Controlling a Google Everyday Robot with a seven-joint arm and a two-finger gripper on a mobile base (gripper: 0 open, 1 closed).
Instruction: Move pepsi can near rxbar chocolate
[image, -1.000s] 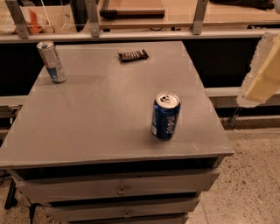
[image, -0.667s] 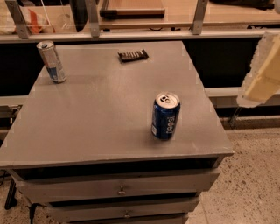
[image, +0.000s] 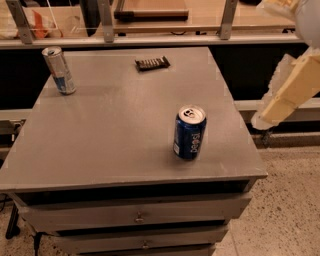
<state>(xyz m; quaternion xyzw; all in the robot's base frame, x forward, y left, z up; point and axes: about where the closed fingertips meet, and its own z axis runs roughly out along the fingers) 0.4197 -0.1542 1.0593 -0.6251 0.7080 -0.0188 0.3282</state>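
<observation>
The pepsi can (image: 189, 132), dark blue with a silver top, stands upright on the grey table (image: 110, 130) towards its front right. The rxbar chocolate (image: 152, 63), a small flat dark bar, lies near the table's far edge, well apart from the can. My gripper (image: 264, 119) is the cream-coloured part at the lower end of the arm (image: 292, 87), off the table's right edge, to the right of the can and clear of it. It holds nothing that I can see.
A slimmer silver-and-blue can (image: 59, 70) stands upright at the table's far left corner. A shelf with metal posts (image: 150, 35) runs behind the table. Drawers (image: 137, 215) sit below the tabletop. Speckled floor lies to the right.
The arm has shifted slightly left and down at the right edge of the view. The cans and the bar have not moved.
</observation>
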